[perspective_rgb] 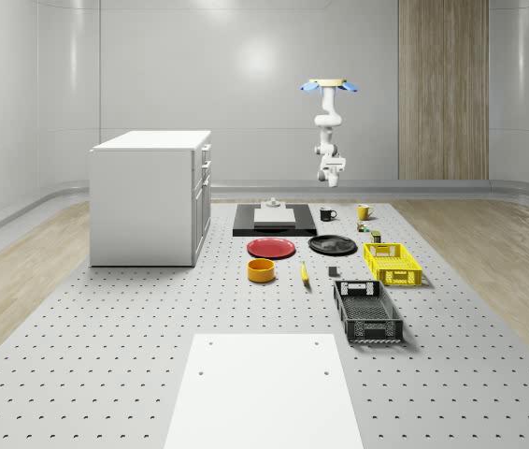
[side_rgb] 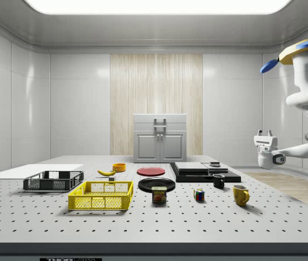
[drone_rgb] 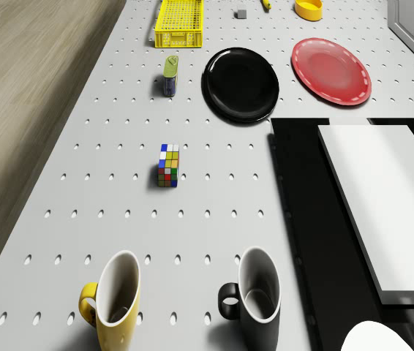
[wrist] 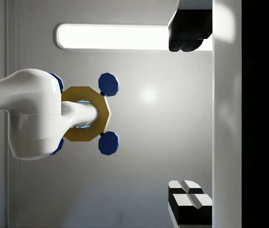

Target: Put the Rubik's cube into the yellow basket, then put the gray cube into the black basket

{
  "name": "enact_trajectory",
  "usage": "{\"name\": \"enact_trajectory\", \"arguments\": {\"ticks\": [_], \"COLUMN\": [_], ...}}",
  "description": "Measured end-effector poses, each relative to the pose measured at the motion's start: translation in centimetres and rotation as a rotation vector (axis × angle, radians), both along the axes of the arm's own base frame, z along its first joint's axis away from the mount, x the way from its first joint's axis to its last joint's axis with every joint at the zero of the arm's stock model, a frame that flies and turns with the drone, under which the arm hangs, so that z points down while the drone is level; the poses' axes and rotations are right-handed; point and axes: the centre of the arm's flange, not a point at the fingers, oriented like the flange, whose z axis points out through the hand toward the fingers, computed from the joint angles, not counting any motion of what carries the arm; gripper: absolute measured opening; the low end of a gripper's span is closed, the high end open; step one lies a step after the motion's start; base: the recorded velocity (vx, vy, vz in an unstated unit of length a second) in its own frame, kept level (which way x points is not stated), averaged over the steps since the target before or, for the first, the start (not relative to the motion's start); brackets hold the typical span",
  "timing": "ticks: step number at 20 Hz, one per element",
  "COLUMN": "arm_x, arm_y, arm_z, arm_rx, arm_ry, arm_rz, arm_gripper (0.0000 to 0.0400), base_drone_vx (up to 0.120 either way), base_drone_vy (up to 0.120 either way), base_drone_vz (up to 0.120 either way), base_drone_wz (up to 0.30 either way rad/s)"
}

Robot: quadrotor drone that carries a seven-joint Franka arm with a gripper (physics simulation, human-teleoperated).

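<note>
Rubik's cube [drone_rgb: 167, 165] is sitting on the table [perspective_rgb: 134, 318] while the drone [perspective_rgb: 329, 86] is hovering beyond its far edge, gripper [side_rgb: 264, 133] spread open and empty.

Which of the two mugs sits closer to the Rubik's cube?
The yellow mug, though only slightly: the Rubik's cube sits nearer its side than the black mug's.

Glossy black plate [drone_rgb: 241, 84], matt perforated table [drone_rgb: 119, 183]

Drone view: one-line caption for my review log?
Rubik's cube on the pegboard table, between two mugs and the yellow basket.
</note>
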Motion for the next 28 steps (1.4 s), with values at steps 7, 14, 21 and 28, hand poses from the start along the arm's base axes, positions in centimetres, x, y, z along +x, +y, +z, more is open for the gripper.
{"name": "enact_trajectory", "arguments": {"ticks": [7, 14, 21, 28], "arm_x": [-0.05, -0.10, -0.16, -0.21], "arm_y": [0.02, 0.08, 0.27, 0.91], "arm_z": [0.01, 0.01, 0.01, -0.03], "arm_rx": [-0.002, -0.008, -0.028, -0.092], "arm_ry": [-0.005, -0.011, -0.016, -0.021], "arm_rz": [0.000, 0.000, -0.001, -0.002], "arm_gripper": [0.0400, 0.0400, 0.0400, 0.0400], "base_drone_vx": [0.120, 0.034, 0.120, 0.120], "base_drone_vy": [0.120, 0.120, 0.074, 0.000], "base_drone_vz": [0.000, 0.000, 0.000, 0.000], "base_drone_wz": [0.000, 0.000, 0.000, 0.000]}}
